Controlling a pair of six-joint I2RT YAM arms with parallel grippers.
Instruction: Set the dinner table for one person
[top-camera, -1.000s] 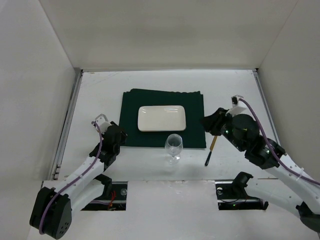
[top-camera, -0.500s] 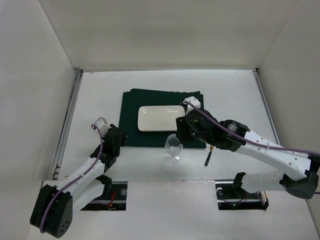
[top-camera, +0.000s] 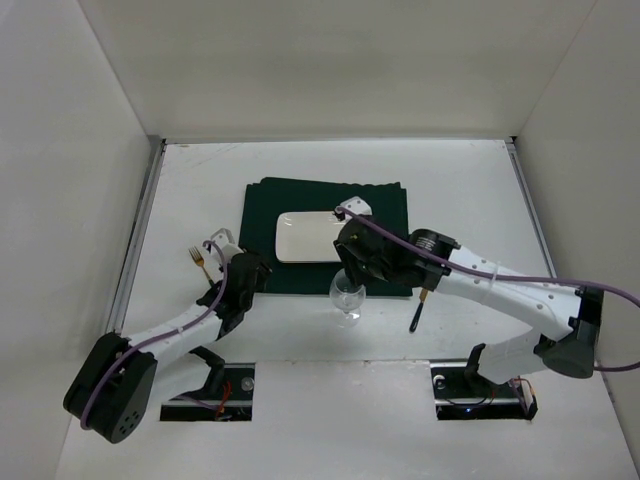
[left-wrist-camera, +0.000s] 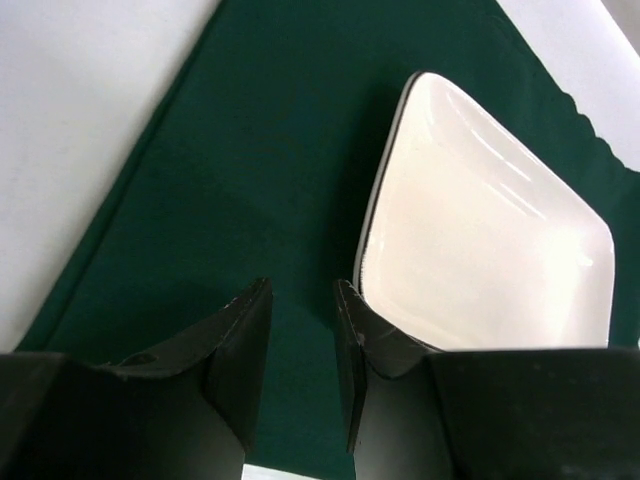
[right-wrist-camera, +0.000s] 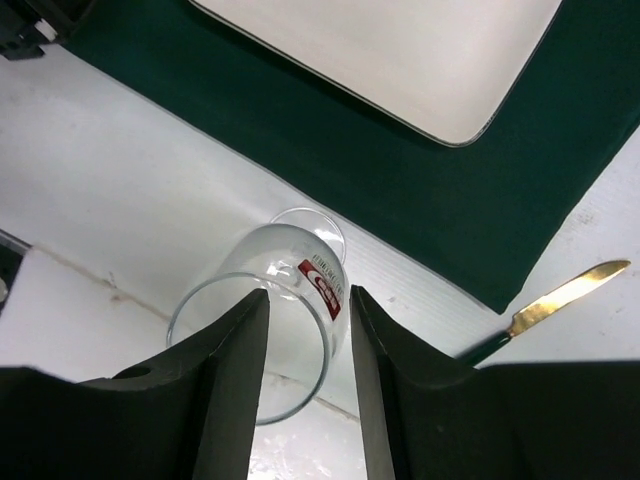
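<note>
1. The tabletop (top-camera: 200, 180) fills the frame's middle, carrying a green placemat (top-camera: 262, 215) with a white plate (top-camera: 305, 238) at centre.
2. Left tool (left-wrist-camera: 302, 292): jaws slightly parted, empty, over the placemat's lower-left corner.
3. Right tool (right-wrist-camera: 308, 296): jaws apart above the wine glass (right-wrist-camera: 285, 255), just below the plate; contact unclear.

Room around the placemat

I see bare dinner table (top-camera: 450, 180) beyond the placemat's (top-camera: 262, 210) far edge and beside its far corners. The near edge is crowded: a wine glass (top-camera: 347, 297) stands just off it under my right gripper (right-wrist-camera: 308, 300). A knife (top-camera: 417, 308) lies by the near right corner and a fork (top-camera: 199, 262) off the near left. A plate (top-camera: 315, 237) fills the middle.
</note>
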